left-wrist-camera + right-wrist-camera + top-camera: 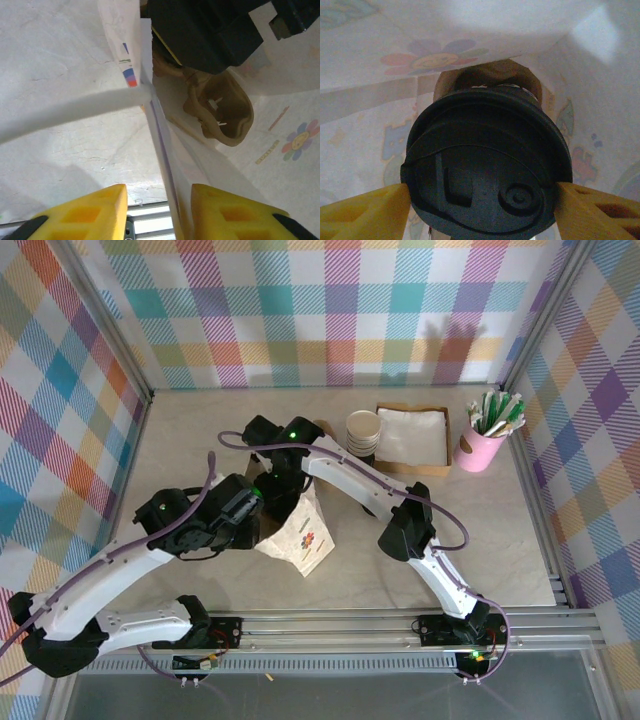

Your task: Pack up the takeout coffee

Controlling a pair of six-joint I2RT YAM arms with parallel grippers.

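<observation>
Right wrist view: right tool (482, 210) clasps the black-lidded takeout coffee cup (485, 165) inside the white flower-print paper bag (370, 100); best lowered upright, slowly; left tool (157, 205) sits released.

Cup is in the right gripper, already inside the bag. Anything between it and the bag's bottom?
Nothing visibly blocks it. The right gripper holds the takeout coffee by its lid inside the white bag. Just beyond the cup lies a brown cardboard holder, apparently its seat.
</observation>
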